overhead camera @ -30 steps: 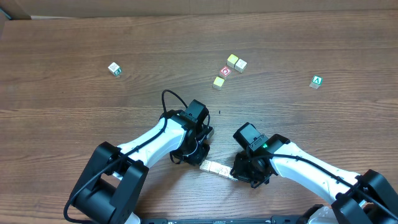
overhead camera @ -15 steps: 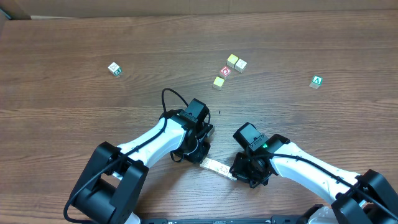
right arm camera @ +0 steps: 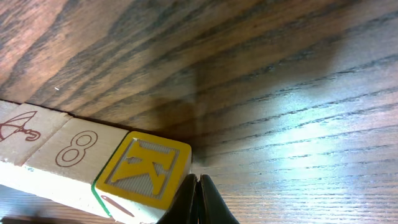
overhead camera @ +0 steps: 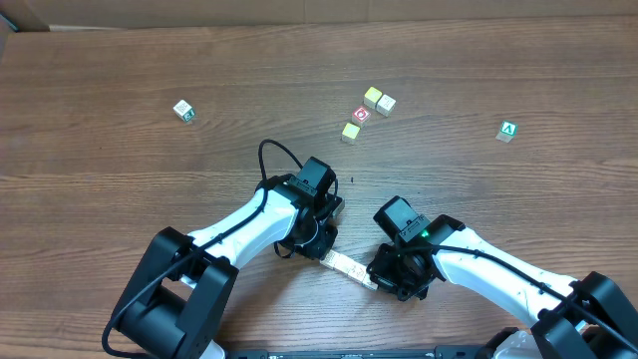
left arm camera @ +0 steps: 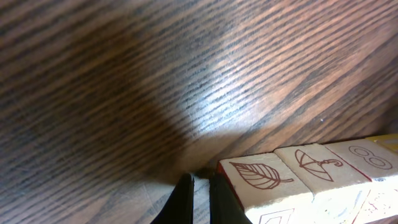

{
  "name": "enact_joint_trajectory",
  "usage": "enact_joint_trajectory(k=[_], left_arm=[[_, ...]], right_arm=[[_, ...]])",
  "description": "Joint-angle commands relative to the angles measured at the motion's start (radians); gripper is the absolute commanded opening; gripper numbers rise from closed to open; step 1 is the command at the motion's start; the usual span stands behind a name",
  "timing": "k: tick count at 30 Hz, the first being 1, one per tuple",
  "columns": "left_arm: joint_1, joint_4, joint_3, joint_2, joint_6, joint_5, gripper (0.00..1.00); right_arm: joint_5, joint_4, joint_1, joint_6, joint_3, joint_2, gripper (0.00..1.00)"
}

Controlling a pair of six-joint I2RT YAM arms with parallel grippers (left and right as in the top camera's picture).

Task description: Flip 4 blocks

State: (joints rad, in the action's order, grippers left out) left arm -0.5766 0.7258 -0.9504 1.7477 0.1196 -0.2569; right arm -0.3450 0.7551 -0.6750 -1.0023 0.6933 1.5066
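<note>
Overhead, the row of four blocks (overhead camera: 348, 268) lies near the front edge of the table (overhead camera: 120, 199), between the two arms' wrists. The left wrist view shows the leaf block (left arm camera: 261, 180), umbrella block (left arm camera: 314, 163) and 8 block (left arm camera: 367, 154) side by side and touching; the right wrist view shows the yellow K block (right arm camera: 146, 168) ending the line. The left gripper (left arm camera: 200, 190) is closed tight and empty, its tips just beside the leaf block. The right gripper (right arm camera: 198, 190) is likewise pinched together on nothing beside the K block, though whether it touches is hard to tell. Farther back sit a red-faced cube (overhead camera: 362, 115), three pale cubes (overhead camera: 372, 97) near it, a green A cube (overhead camera: 508, 130) well apart to the right and a lone cube (overhead camera: 183, 111) far left.
</note>
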Motion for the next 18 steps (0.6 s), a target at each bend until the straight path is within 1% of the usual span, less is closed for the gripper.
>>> enact_joint_trajectory(k=[1,7,15,18], left_arm=[[-0.013,-0.014,0.007,0.006,-0.01,-0.02,0.04],[-0.013,-0.032,0.007,0.006,-0.024,0.007,0.04],[-0.013,-0.045,0.007,0.006,-0.047,0.023,0.04],[-0.013,-0.049,0.007,0.006,-0.075,0.025,0.04]], right_arm=[[-0.024,-0.013,-0.01,-0.045,-0.007,-0.001,0.04],[-0.023,-0.024,-0.043,-0.077,-0.007,-0.001,0.04],[-0.012,-0.059,-0.108,-0.174,-0.007,-0.001,0.04],[-0.012,-0.07,-0.124,-0.197,-0.007,-0.001,0.04]])
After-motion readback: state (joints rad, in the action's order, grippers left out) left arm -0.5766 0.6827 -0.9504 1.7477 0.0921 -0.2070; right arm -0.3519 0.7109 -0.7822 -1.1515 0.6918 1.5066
